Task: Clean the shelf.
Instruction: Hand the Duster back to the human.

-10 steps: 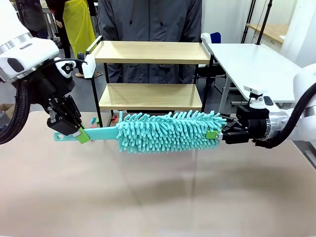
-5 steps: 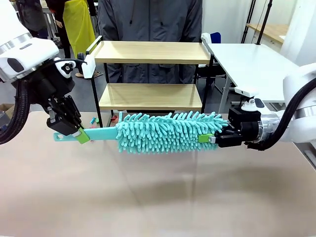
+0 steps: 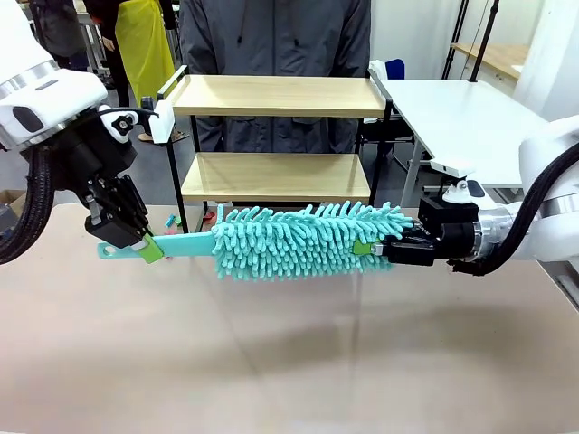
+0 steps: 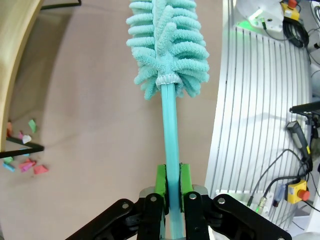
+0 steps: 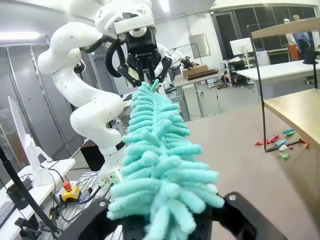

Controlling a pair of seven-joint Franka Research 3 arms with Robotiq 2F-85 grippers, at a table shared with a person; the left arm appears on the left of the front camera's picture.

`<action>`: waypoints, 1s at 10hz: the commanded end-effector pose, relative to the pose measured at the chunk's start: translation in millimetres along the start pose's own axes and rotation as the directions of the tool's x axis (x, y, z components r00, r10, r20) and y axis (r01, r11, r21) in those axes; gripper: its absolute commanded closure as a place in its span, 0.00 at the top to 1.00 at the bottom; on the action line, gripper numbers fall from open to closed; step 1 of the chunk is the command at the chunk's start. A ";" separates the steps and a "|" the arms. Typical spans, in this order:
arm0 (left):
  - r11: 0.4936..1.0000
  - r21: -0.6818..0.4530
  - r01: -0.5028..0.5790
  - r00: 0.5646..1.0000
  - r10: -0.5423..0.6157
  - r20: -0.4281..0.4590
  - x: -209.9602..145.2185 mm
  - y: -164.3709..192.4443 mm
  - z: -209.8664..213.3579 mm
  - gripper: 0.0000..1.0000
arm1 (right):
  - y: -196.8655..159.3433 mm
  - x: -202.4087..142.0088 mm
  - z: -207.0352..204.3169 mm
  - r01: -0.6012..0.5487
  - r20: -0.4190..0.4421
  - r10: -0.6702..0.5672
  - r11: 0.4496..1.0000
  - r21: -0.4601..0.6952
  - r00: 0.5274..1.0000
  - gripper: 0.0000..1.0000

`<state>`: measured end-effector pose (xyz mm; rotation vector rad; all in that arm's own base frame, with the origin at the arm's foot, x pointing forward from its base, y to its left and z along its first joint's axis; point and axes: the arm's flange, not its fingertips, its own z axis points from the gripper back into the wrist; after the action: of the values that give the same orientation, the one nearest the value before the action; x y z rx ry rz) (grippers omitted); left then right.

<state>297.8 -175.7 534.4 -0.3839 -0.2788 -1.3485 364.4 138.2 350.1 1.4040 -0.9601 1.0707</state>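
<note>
- Light wood boards in a thin black frame: your shelf (image 3: 276,136) stands at the far edge of the bench (image 3: 271,362), straight across from the robot, with a person in a dark jacket (image 3: 276,36) standing just behind it.
- Both of its boards look bare from the front view.
- Small coloured scraps (image 4: 22,160) lie on the bench by the shelf's left foot; in the right wrist view you see them under the lower board (image 5: 280,142).
- In front of the shelf, a teal duster (image 3: 303,242) hangs level above the bench, its fluffy head toward the shelf's right side and its flat handle (image 3: 181,244) toward the left.
- Your left gripper (image 3: 149,250) holds the end of that handle, in front of the shelf's left post; the left wrist view shows its green fingers (image 4: 160,180) pressed together on the handle from both sides.
- Your right gripper (image 3: 375,249) is at the tip of the duster's head, below the shelf's right post; its fingers are buried in the teal strands, and you can see one green pad (image 3: 363,248) against the fibres. They appear to be pinching the head, though the strands hide how firmly.
- To the right of the shelf stands a white table (image 3: 461,113), well apart from the duster.
</note>
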 end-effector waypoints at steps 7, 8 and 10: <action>1.000 0.003 -0.007 1.000 0.007 0.003 3.2 -3.1 2.7 0.13 | 3.2 -1.0 -0.6 0.005 0.009 -0.006 0.999 0.036 1.000 0.06; 1.000 -0.002 0.000 1.000 0.000 -0.002 -0.4 -0.3 0.1 0.64 | 3.2 -1.0 -0.6 0.005 0.009 -0.006 0.999 0.036 1.000 0.06; 0.999 -0.015 -0.030 0.997 0.031 0.070 -8.7 -2.3 11.0 1.00 | 3.2 -1.0 -0.6 0.005 0.009 -0.006 0.999 0.036 1.000 0.06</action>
<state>297.9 -172.1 536.6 -0.3990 -0.2853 -1.3380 362.5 137.0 347.1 1.4512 -0.9255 1.0931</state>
